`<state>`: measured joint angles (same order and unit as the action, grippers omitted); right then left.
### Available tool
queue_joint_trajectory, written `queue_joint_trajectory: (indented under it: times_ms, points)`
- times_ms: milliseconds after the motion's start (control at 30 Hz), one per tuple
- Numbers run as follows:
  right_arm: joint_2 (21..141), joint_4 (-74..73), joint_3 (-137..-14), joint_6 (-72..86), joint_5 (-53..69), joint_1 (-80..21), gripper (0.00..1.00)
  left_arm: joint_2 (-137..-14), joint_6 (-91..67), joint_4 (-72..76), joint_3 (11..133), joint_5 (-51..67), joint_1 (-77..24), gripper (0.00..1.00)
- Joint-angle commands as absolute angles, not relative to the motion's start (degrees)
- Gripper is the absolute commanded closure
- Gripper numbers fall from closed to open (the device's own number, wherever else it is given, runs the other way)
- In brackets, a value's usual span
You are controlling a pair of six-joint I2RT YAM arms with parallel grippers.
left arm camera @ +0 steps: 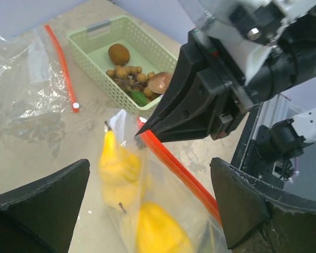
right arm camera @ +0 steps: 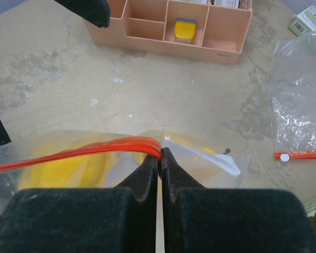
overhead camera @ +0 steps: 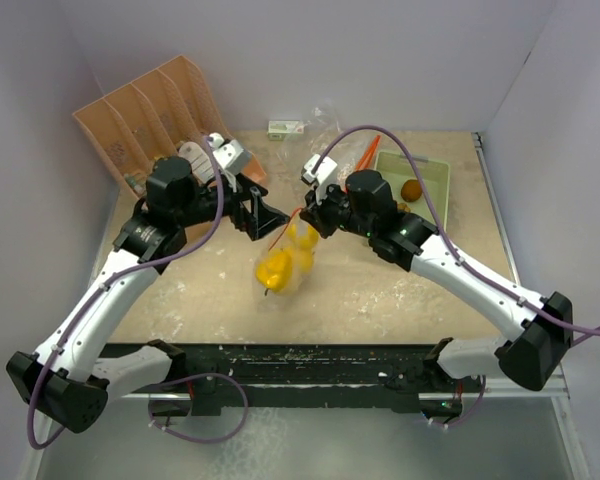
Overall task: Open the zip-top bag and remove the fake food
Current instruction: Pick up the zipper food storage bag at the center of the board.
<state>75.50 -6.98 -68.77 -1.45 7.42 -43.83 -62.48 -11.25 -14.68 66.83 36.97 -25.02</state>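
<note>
Plastic is what the right fingers (right arm camera: 146, 174) hold: they are pressed together on the top edge of the zip-top bag (right arm camera: 210, 155), right at its red zip strip (right arm camera: 68, 156), which runs off to the left in the right wrist view. The bag hangs down from that pinch over the table (overhead camera: 380, 290); whether its bottom touches the surface I cannot tell. Inside it lies the fake food (left arm camera: 118, 168): glossy yellow pieces, among them a yellow pepper (left arm camera: 158, 229) nearest the left wrist camera.

The left fingers (left arm camera: 42, 203) stand spread wide and hold nothing. The bag shows between them in their own view, and from above they sit just beside the right fingers, facing them.

Further out, toward the far right corner, a pale green basket (left arm camera: 95, 68) rests on the table with more toy pieces in it: a round brown lump (left arm camera: 118, 54), a cluster of small brown nuts (left arm camera: 129, 71) and a reddish-brown mushroom-like piece (left arm camera: 159, 80). A second clear bag (left arm camera: 26, 79) lies flat beside the basket. An orange rack (overhead camera: 145, 120) stands at the far left, and a small box (overhead camera: 286, 127) lies near the back wall.
</note>
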Motion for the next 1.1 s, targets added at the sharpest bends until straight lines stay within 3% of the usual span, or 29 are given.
queue_joint_trajectory:
  times_ms: [0,267,367,433,633,700,767,833,967,1000,1067]
  points:
    - [72.6,-5.3,-70.9,-0.4,9.9,-43.7,1.00,-64.3,-6.5,-17.1,69.1,31.9,-26.4,0.02]
    - [73.6,-5.9,-70.8,-0.8,6.5,-43.7,1.00,-68.5,-8.6,-19.3,70.6,30.1,-28.6,0.01]
    - [73.9,-5.9,-70.9,-0.9,6.0,-43.7,1.00,-69.8,-8.6,-20.3,70.7,28.4,-29.4,0.10]
    - [73.8,-5.8,-70.7,-1.1,5.8,-43.7,1.00,-70.1,-8.7,-20.2,70.4,27.7,-29.7,0.26]
    - [73.2,-4.8,-70.0,-0.9,6.1,-43.8,1.00,-71.2,-9.8,-18.9,70.3,28.9,-29.7,0.95]
    - [72.8,-3.7,-69.1,-0.8,6.0,-43.7,0.97,-72.0,-10.1,-19.0,70.8,29.5,-29.7,1.00]
    - [71.7,-1.8,-67.7,-1.0,5.6,-43.7,0.82,-72.4,-10.3,-19.1,71.3,29.7,-29.7,1.00]
    - [70.0,1.1,-65.7,-1.1,3.9,-43.7,0.51,-72.3,-10.4,-19.2,71.7,28.8,-29.7,1.00]
    - [63.4,12.3,-58.6,-0.9,-4.5,-43.0,0.12,-71.5,-10.0,-20.5,73.1,26.8,-29.5,1.00]
    - [61.4,15.3,-55.4,-0.4,-4.5,-41.9,0.06,-71.5,-9.9,-21.2,73.8,27.1,-29.2,1.00]
    - [58.5,19.0,-52.1,1.9,-1.4,-37.8,0.03,-72.0,-10.0,-22.7,75.4,28.1,-28.9,1.00]
